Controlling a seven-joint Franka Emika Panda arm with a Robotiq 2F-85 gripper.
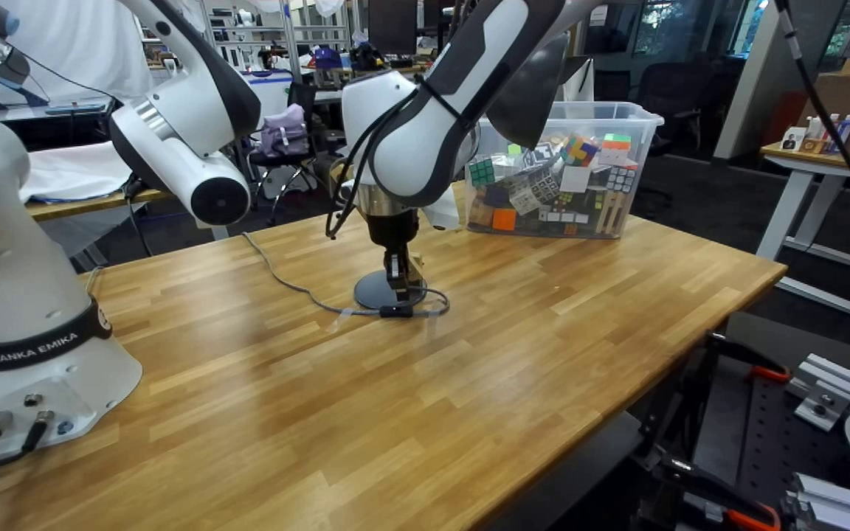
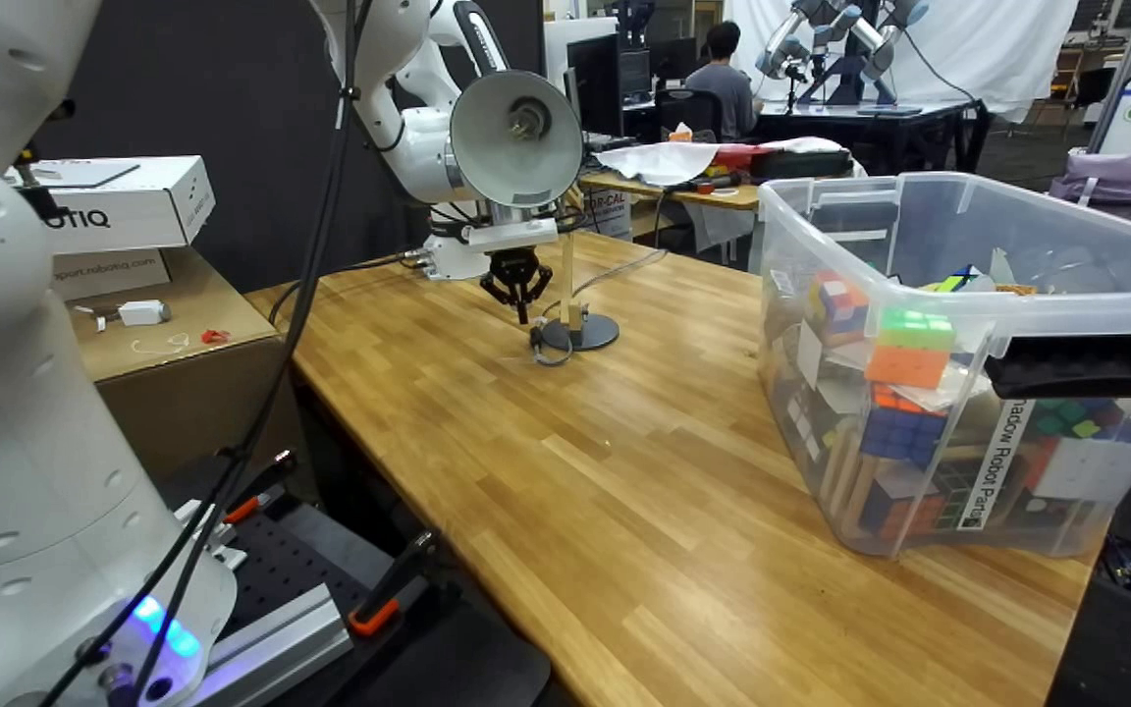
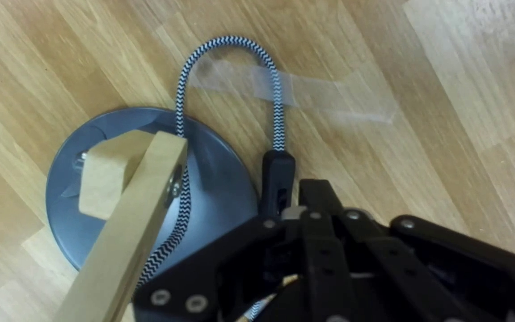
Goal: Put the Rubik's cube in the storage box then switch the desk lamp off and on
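Now gripper [image 2: 523, 316] closed, empty, near cord switch [image 3: 278, 174] beside lamp base [image 3: 213, 188]. Rubik's cubes [image 2: 904, 432] inside storage box [image 2: 1047, 309], well apart from base; task's one unclear. Step probably switching: press middle straight down, gently, without sliding.

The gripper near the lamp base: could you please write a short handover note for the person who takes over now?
Gripper: shut, no object seen in it, close by the cord switch; contact cannot be told.
Storage box: on the table, with several Rubik's cubes inside; which one is the task's is unclear.
Desk lamp: on the table, bulb looks unlit.
Done: probably the cube step; lamp switching cannot be confirmed.
Left: with the bulb looking unlit, likely press the switch to light it.
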